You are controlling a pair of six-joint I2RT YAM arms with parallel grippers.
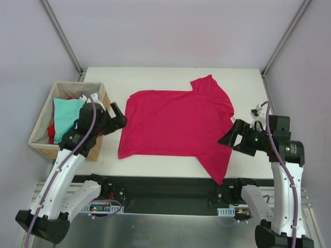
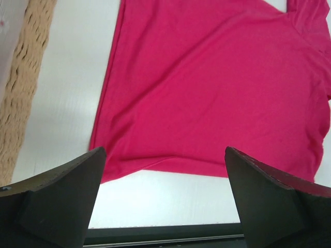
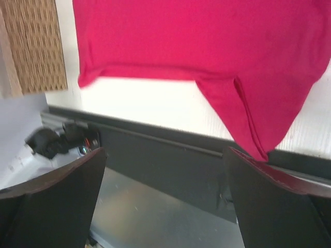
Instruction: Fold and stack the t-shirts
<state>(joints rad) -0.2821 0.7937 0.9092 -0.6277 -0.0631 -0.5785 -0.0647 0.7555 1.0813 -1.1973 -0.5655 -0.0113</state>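
T-shirt layout: crimson-magenta t-shirt (image 1: 176, 126) spread flat at the middle of the table (image 1: 155, 77), apparently staged for its first fold.
Lying flat exposes the hem and sleeves for pinching; the near-right sleeve reaches over the table's near edge. The teal t-shirt (image 1: 66, 116) and red t-shirt (image 1: 51, 132) sit bunched in the wicker basket (image 1: 41, 144) at left, likely awaiting their turn. The left gripper (image 1: 119, 114) hovers at the hem side and the right gripper (image 1: 228, 133) at the collar side. Both point inward, jaws wide apart, holding nothing.
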